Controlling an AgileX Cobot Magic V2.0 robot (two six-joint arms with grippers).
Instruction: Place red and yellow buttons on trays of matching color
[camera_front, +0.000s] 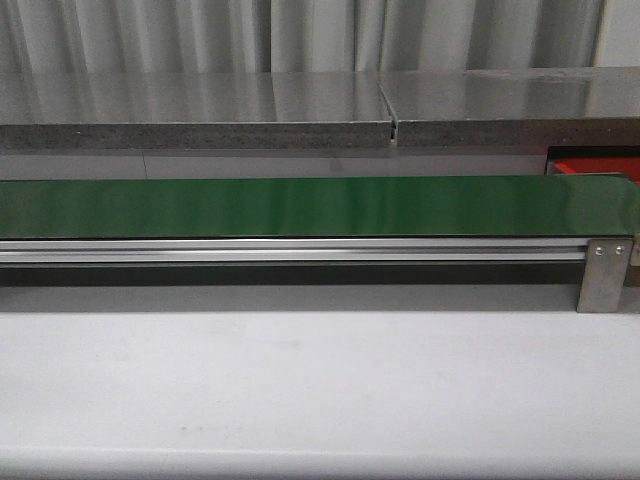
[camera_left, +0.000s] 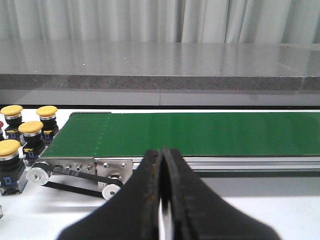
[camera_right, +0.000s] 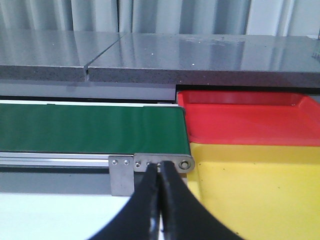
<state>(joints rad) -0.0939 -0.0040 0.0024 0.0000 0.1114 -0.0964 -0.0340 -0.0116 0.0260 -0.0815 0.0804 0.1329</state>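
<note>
Several yellow buttons (camera_left: 31, 127) on black bases stand on the white table beside the green belt's (camera_left: 200, 132) pulley end, in the left wrist view. A red sliver (camera_left: 1, 123) shows at the frame edge next to them; what it is I cannot tell. My left gripper (camera_left: 161, 152) is shut and empty, short of the belt. In the right wrist view a red tray (camera_right: 240, 120) and a yellow tray (camera_right: 250, 190) lie side by side off the belt's other end, both empty as far as shown. My right gripper (camera_right: 159, 167) is shut and empty, before the belt's end bracket. Neither gripper appears in the front view.
The green belt (camera_front: 300, 205) runs across the table on an aluminium rail (camera_front: 290, 250), with a steel bracket (camera_front: 603, 275) at its right end. A grey stone shelf (camera_front: 200, 110) stands behind it. A corner of the red tray (camera_front: 590, 165) shows past the belt.
</note>
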